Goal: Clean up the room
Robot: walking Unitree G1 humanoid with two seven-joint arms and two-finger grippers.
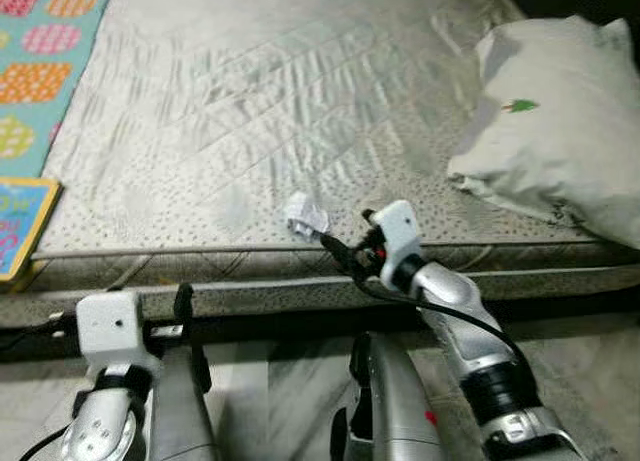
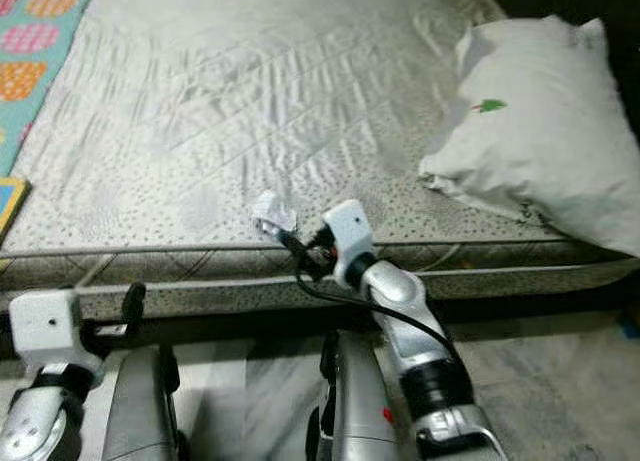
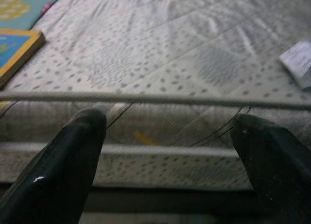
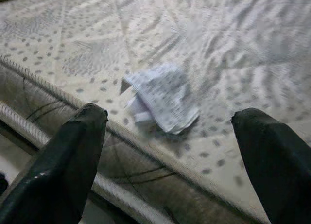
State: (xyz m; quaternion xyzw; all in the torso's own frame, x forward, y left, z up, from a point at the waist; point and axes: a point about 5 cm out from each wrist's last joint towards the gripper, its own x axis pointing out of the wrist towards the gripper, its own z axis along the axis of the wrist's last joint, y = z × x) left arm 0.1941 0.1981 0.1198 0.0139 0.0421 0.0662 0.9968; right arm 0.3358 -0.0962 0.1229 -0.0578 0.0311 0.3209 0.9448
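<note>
Right gripper [image 4: 167, 119], fingers spread, hovers just near of the paper [image 4: 163, 97] at the mattress [image 1: 300, 111] near edge; left gripper [image 3: 170, 127] released too.

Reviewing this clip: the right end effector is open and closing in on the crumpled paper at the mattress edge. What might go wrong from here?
1. The crumpled paper lies close to the mattress edge; a nudge from the right end effector may push it off onto the floor.
2. The paper looks flat and light, so the fingers might pinch quilted cover instead.
3. The left end effector hovers open by the mattress side; leaning forward may bump it.
</note>
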